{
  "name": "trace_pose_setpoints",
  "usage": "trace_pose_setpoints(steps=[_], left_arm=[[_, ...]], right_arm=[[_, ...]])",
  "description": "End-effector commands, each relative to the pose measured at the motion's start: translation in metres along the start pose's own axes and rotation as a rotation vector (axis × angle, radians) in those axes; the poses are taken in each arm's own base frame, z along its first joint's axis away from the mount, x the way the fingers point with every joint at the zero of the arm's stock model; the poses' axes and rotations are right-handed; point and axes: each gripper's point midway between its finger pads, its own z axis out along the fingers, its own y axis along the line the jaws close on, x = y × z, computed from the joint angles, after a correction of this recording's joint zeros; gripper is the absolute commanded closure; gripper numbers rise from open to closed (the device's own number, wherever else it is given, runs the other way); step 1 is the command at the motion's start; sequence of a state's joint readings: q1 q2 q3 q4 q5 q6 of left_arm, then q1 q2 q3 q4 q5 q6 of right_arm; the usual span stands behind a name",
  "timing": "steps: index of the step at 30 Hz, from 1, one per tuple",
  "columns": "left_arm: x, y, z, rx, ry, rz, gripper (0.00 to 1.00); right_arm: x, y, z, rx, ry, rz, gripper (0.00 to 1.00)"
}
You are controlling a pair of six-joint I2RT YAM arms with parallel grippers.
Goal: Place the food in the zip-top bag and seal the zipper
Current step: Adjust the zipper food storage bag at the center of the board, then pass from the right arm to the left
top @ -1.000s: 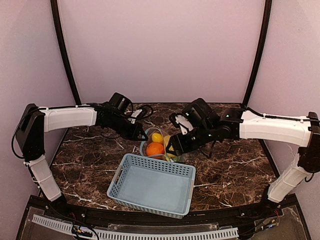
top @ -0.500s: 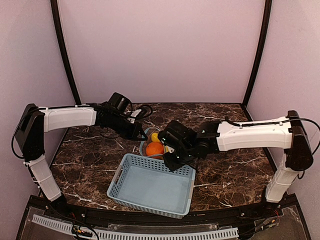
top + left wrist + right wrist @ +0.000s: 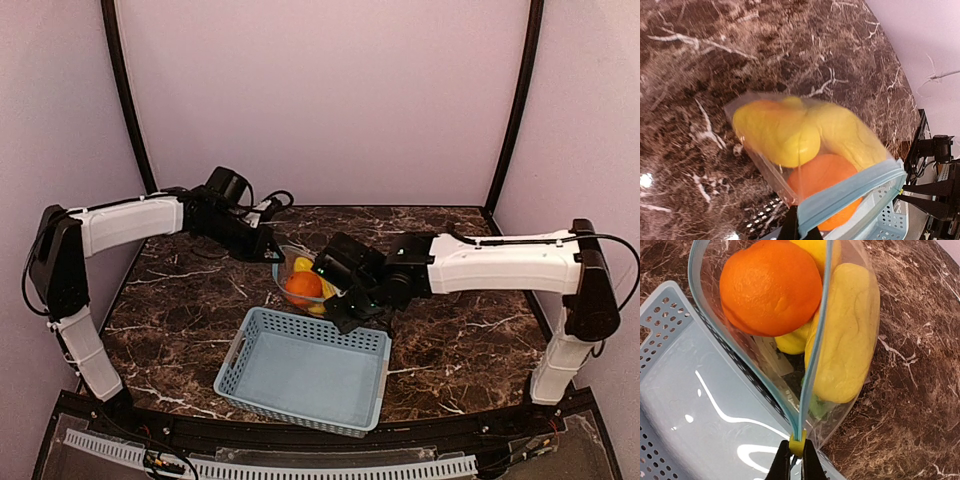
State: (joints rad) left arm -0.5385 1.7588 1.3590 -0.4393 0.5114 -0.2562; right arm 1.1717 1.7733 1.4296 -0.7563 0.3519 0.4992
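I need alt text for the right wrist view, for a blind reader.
The right claw pinches the zipper at its yellow end tab. The open zip-top bag holds an orange and yellow fruits, beside a light blue basket.

Top view high over near table (image 3: 480, 345) edge, wrist views close, both on the zip-top bag (image 3: 765, 167)
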Motion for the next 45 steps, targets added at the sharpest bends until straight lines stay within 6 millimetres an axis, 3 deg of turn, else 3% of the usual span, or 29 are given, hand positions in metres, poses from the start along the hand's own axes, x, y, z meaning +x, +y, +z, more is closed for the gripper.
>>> trace_pose_setpoints(steps=[1,4,7,12,17,21,23,26,28,31,32,35,39,45], left_arm=[[-0.034,-0.002,-0.051,-0.056,-0.035,0.065,0.99],[-0.034,0.002,-0.064,-0.111,-0.009,0.093,0.99],[-0.025,0.005,-0.069,-0.134,0.036,0.105,0.99],[-0.007,0.006,-0.057,-0.089,0.090,0.068,0.98],[0.004,-0.007,-0.047,0.029,0.123,0.033,0.93],[0.002,-0.002,-0.052,-0.018,0.108,0.063,0.65],[-0.007,0.006,-0.063,-0.101,0.054,0.109,0.40],[-0.028,0.008,-0.081,-0.185,-0.082,0.231,0.26],[-0.043,-0.011,-0.109,-0.189,-0.213,0.343,0.20],[-0.046,-0.033,-0.122,-0.159,-0.316,0.470,0.14],[-0.049,-0.052,-0.129,-0.115,-0.364,0.546,0.13],[-0.033,-0.089,-0.119,0.040,-0.362,0.679,0.13],[-0.015,-0.121,-0.097,0.187,-0.326,0.793,0.14],[0.006,-0.133,-0.057,0.290,-0.199,0.833,0.22]], right_arm=[[-0.043,-0.029,-0.044,-0.114,-0.124,0.040,1.00],[-0.061,-0.041,-0.059,-0.348,-0.180,0.102,1.00],[-0.066,-0.040,-0.063,-0.553,-0.196,0.119,1.00],[-0.056,-0.036,-0.037,-0.662,-0.135,0.118,1.00],[-0.048,-0.031,-0.011,-0.689,-0.086,0.118,1.00],[-0.050,-0.029,-0.009,-0.712,-0.091,0.106,1.00],[-0.051,-0.028,-0.011,-0.726,-0.100,0.092,1.00],[-0.052,-0.026,-0.017,-0.781,-0.118,0.069,1.00],[-0.052,-0.025,-0.021,-0.821,-0.128,0.054,1.00],[-0.052,-0.021,-0.025,-0.867,-0.142,0.015,1.00],[-0.052,-0.020,-0.027,-0.879,-0.149,0.001,1.00],[-0.052,-0.019,-0.033,-0.916,-0.171,-0.037,1.00],[-0.052,-0.021,-0.034,-0.940,-0.187,-0.062,1.00],[-0.051,-0.023,-0.035,-0.951,-0.205,-0.077,1.00]])
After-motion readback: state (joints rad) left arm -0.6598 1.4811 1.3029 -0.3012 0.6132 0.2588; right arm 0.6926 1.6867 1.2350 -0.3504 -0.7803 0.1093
